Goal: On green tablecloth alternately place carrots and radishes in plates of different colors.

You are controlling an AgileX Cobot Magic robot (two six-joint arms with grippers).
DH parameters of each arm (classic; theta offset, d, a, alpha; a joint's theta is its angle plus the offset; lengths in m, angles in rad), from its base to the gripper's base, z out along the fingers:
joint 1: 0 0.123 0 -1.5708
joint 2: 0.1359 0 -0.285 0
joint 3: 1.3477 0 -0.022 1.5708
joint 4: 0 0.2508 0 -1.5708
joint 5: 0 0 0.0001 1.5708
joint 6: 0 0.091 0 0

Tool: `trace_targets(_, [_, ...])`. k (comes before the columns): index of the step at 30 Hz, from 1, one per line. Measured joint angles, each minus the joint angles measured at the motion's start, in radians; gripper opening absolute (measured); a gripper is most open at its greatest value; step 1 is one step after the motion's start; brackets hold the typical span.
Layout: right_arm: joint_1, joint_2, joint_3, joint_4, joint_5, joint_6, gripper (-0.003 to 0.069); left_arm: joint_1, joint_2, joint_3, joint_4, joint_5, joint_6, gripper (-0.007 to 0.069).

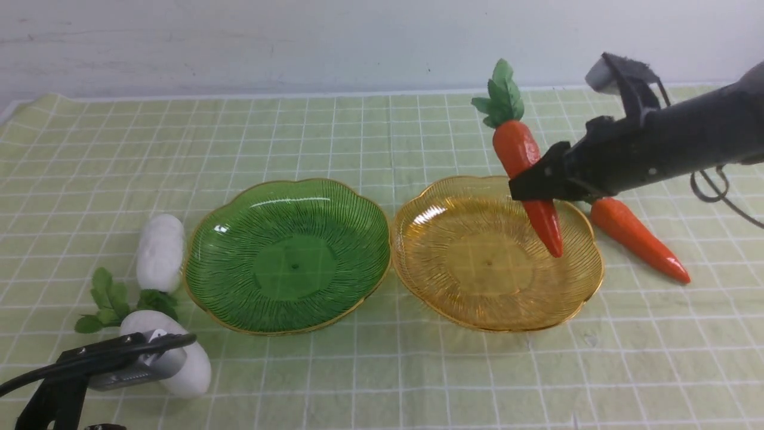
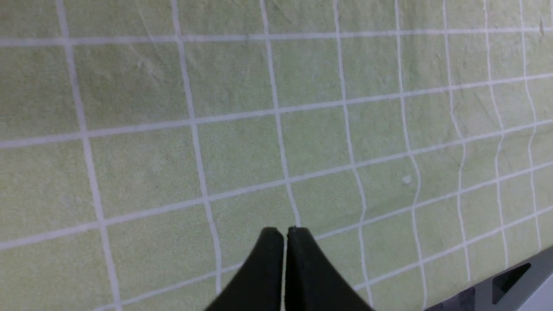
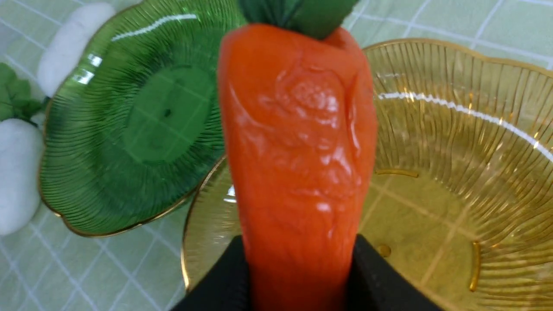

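My right gripper [image 1: 528,182] is shut on a carrot [image 1: 525,161] and holds it tip down above the amber-yellow plate [image 1: 588,298]. In the right wrist view the carrot [image 3: 298,164] sits between the black fingers [image 3: 376,276] over the amber plate [image 3: 475,142]. A second carrot [image 1: 641,239] lies on the green tablecloth [image 1: 382,131] right of that plate. The green plate [image 1: 221,304] stands empty at the centre left. Two radishes [image 1: 160,251] [image 1: 191,364] lie left of it. My left gripper [image 2: 285,233] is shut and empty over bare cloth [image 2: 276,129].
The left arm's body [image 1: 101,361] sits low at the front left, partly covering the nearer radish. The two plates almost touch at the middle. A pale wall [image 1: 298,42] bounds the far edge of the cloth.
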Motion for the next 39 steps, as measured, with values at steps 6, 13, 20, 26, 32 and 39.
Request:
trace_targets(6, [0.015, 0.068, 0.0, -0.018, -0.029, -0.003, 0.0394, 0.0, 0.0, 0.0, 0.0, -0.005, 0.0, -0.0007])
trace_targets(13, [0.007, 0.081, 0.0, -0.019, -0.031, -0.003, 0.0631, 0.0, 0.0, 0.0, 0.0, -0.01, 0.0, -0.0007])
trace_targets(20, [-0.114, 0.074, -0.005, -0.049, -0.131, -0.003, 0.0643, 0.0, 0.0, 0.0, 0.0, -0.011, 0.0, -0.0007])
trace_targets(26, [-0.22, 0.076, -0.005, -0.144, -0.222, -0.003, 0.061, 0.0, 0.0, 0.0, 0.0, -0.017, 0.0, -0.0007])
trace_targets(32, [-0.251, 0.111, -0.006, -0.215, -0.237, -0.003, 0.0568, 0.0, 0.0, 0.0, 0.0, -0.029, 0.0, -0.0007])
trace_targets(39, [-0.252, 0.205, -0.009, -0.235, -0.186, -0.003, 0.0549, 0.0, 0.0, 0.0, 0.0, -0.034, 0.0, -0.0007])
